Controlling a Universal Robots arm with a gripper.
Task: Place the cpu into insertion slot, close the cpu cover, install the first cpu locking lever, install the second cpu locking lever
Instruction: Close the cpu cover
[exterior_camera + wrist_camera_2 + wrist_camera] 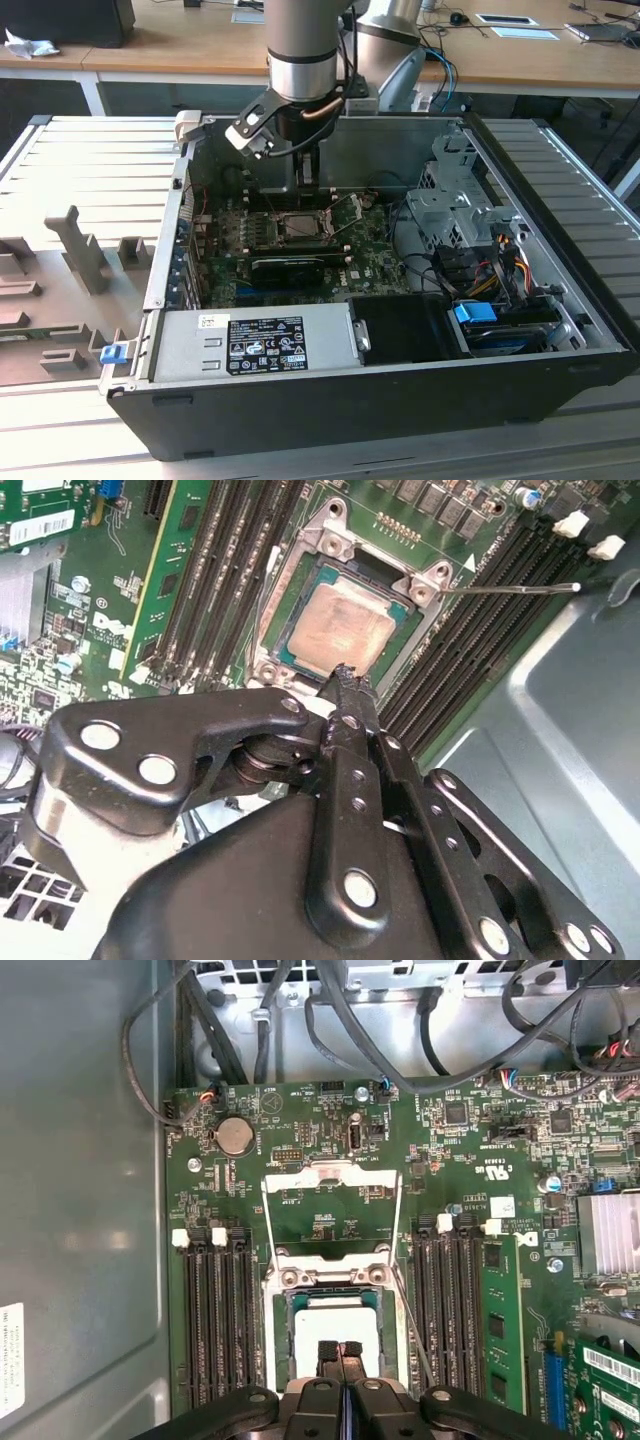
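Green motherboard (460, 1150) carries one cpu (335, 1318), one closed hand (341, 1348) above.

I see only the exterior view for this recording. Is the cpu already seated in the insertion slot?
Observer: Yes. In both wrist views the cpu lies flat in the insertion slot, metal face up.
Operator: Is the cpu cover down over it?
Observer: No. In the first wrist view the cpu cover is swung open, off the slot.
Operator: And the gripper?
Observer: In the first wrist view the gripper is shut on nothing, at the cpu's edge. I cannot tell whether it touches.
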